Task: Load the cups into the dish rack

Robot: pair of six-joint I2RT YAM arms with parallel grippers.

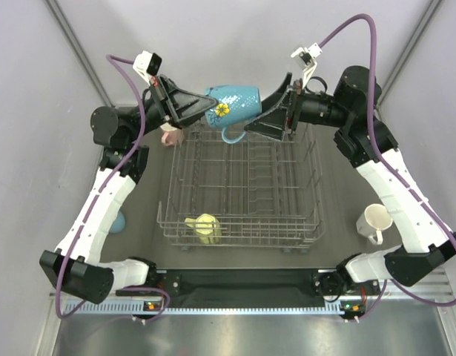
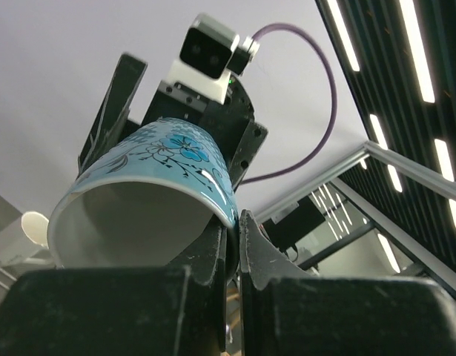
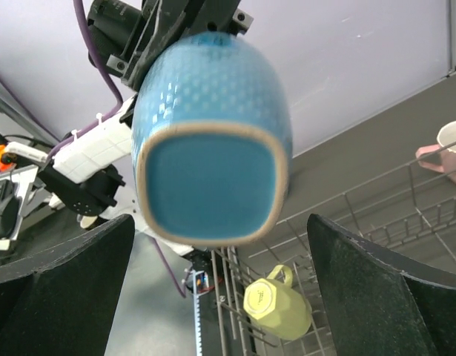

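Observation:
My left gripper (image 1: pixel 205 107) is shut on the rim of the blue mug (image 1: pixel 235 104) and holds it on its side in the air, over the far end of the dish rack (image 1: pixel 242 239). In the left wrist view the fingertips (image 2: pixel 246 226) pinch the mug's wall (image 2: pixel 146 200). My right gripper (image 1: pixel 268 119) is open at the mug's base, and its own view shows that base (image 3: pixel 213 170) between the spread fingers (image 3: pixel 361 282). A yellow mug (image 1: pixel 203 226) lies in the rack's near left corner, also in the right wrist view (image 3: pixel 276 304).
A pink mug (image 1: pixel 170 137) stands outside the rack's far left corner and shows in the right wrist view (image 3: pixel 454 148). A white mug (image 1: pixel 374 221) stands right of the rack. A light blue mug (image 1: pixel 118 221) is partly hidden behind the left arm.

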